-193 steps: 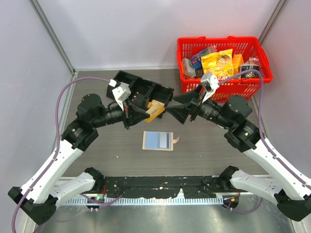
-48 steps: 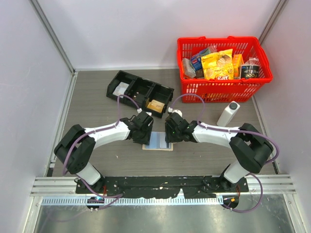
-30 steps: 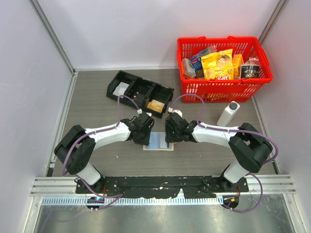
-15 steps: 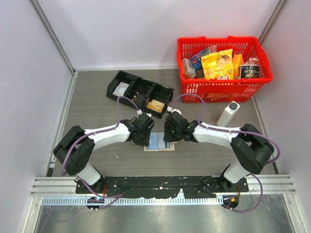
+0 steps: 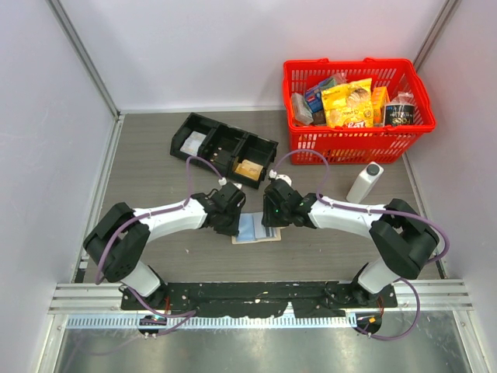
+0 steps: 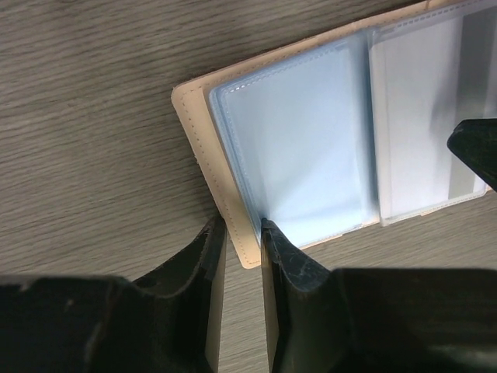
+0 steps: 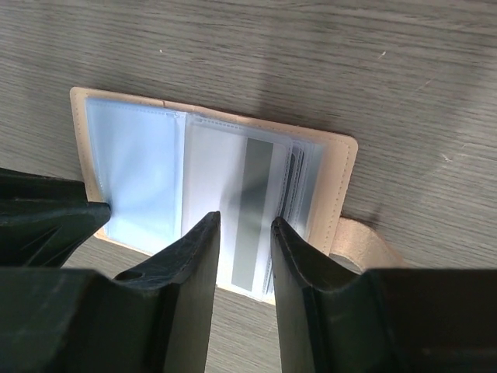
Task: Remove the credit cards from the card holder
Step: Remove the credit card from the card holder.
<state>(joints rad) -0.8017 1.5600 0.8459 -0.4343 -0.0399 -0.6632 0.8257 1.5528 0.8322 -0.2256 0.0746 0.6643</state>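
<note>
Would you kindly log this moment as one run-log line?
card holder: open flat | left gripper: nearly shut at its blue-side edge, grip unclear | right gripper: jaws apart above grey-striped card

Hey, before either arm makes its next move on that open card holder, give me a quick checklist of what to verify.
1. Card holder lying open, flat: ok.
2. Left gripper straddling its outer edge: ok.
3. Right gripper over the striped credit card: ok.
4. Both jaws gapped: ok.
5. Left gripper pressing holder down: cannot tell.
6. Any card pulled out yet: not ok.
</note>
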